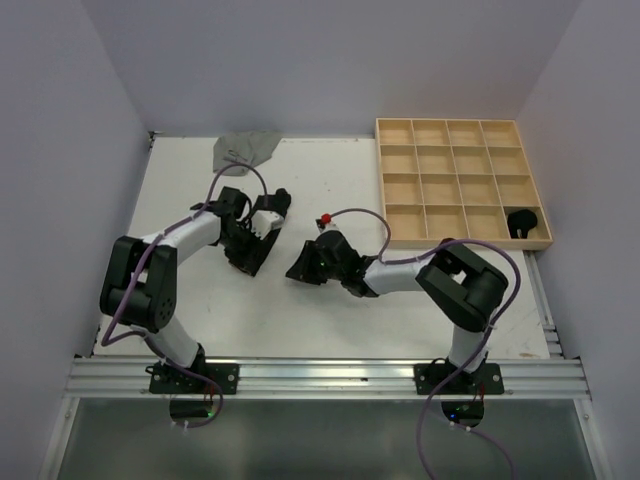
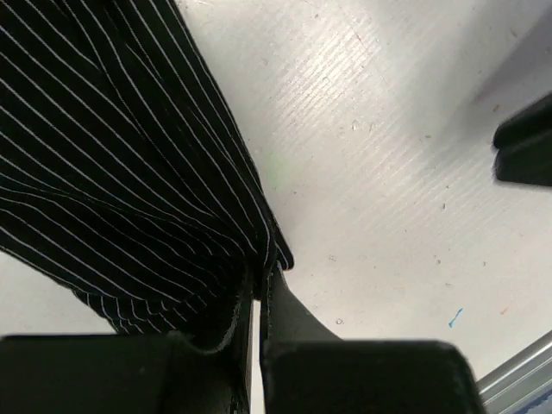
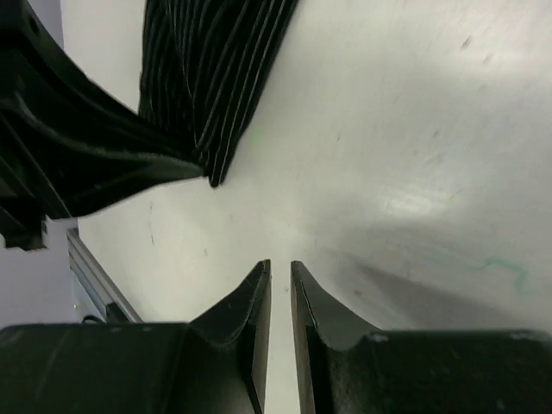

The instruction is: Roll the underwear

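Note:
A black pinstriped underwear (image 2: 121, 164) hangs in folds from my left gripper (image 2: 263, 278), which is shut on its edge. In the top view this underwear (image 1: 256, 256) lies left of centre under the left gripper (image 1: 247, 243). My right gripper (image 3: 280, 269) stands just off to its right, low over the bare table, with its jaws a narrow slit apart and nothing between them. From the right wrist the striped underwear (image 3: 216, 78) shows ahead, apart from the fingertips. In the top view the right gripper (image 1: 303, 266) is beside the cloth.
A plain grey underwear (image 1: 245, 148) lies crumpled at the table's back edge. A wooden grid tray (image 1: 460, 184) fills the back right, with a dark rolled bundle (image 1: 521, 222) in its near right cell. An aluminium rail (image 1: 330, 375) runs along the near edge.

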